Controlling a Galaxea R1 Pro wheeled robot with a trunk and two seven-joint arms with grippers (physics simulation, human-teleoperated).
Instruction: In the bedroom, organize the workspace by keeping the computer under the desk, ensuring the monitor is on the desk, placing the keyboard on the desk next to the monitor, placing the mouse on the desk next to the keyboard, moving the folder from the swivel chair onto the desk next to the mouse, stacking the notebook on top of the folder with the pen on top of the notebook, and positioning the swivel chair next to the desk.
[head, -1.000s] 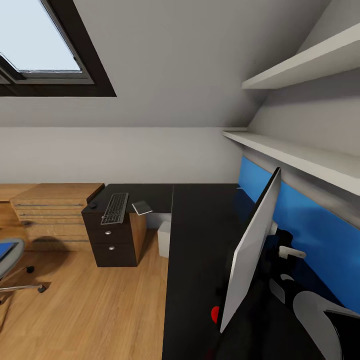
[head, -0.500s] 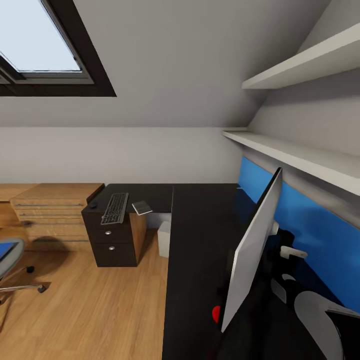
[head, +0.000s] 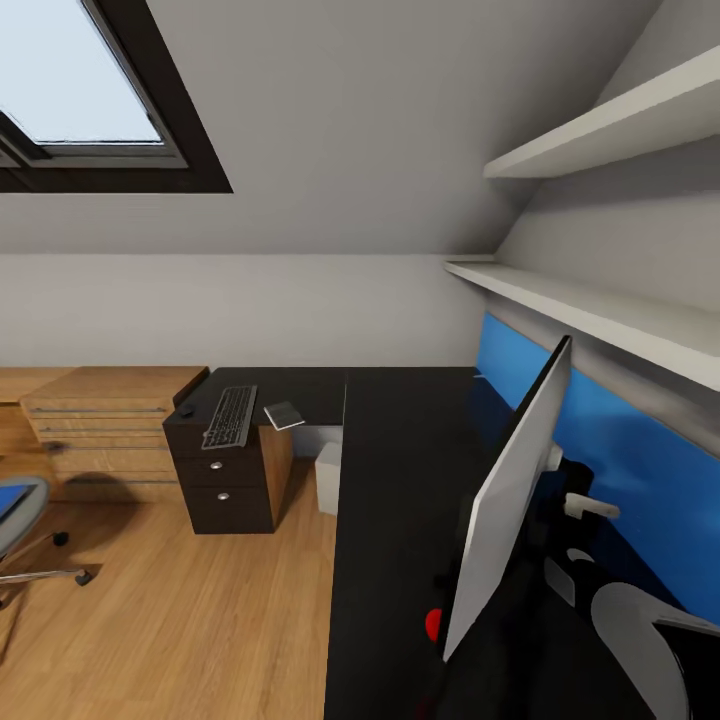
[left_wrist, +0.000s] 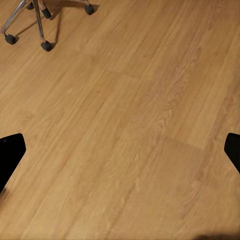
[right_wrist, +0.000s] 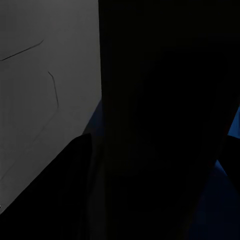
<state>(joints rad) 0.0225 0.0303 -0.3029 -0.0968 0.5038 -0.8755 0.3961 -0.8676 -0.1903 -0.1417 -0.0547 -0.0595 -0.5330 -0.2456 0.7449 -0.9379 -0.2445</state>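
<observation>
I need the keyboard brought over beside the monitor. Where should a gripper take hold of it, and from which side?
Probably across its narrow width near the middle, from above. The slim silver-grey keyboard with dark keys lies flat on the black desk top above the drawers, so only its long edges offer a pinch. The small black mouse sits just off its left edge.

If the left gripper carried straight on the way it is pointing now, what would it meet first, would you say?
Most likely the bare wooden floor: the left gripper is open and points down at it. The chair's castors sit off to one side, out of that line.
</observation>
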